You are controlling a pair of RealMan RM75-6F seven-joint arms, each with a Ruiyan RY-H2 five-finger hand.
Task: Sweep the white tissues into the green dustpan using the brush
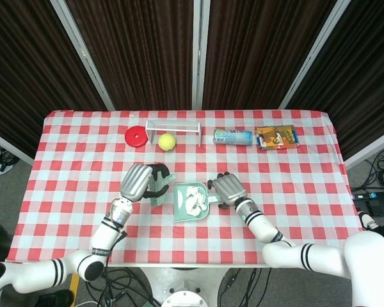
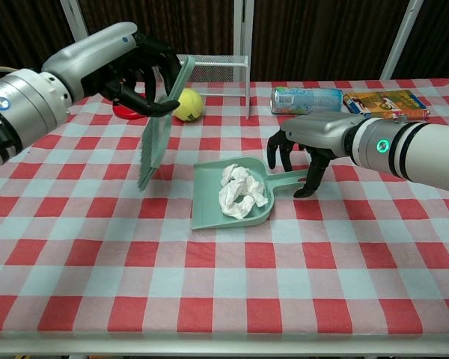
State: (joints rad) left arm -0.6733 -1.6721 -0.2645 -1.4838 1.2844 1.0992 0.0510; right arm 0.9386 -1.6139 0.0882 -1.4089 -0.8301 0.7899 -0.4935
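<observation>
The left hand grips the brush by its handle, holding it lifted off the table with the bristles hanging down, well to the left of the dustpan. The right hand has opened its fingers around the dustpan handle, which lies flat on the checked cloth. The white tissues sit crumpled inside the dustpan, near its back wall. Behind the brush, at the far side of the table, lie a yellow ball and a red disc beside a wire rack. Further right lie a can on its side and a colourful box.
</observation>
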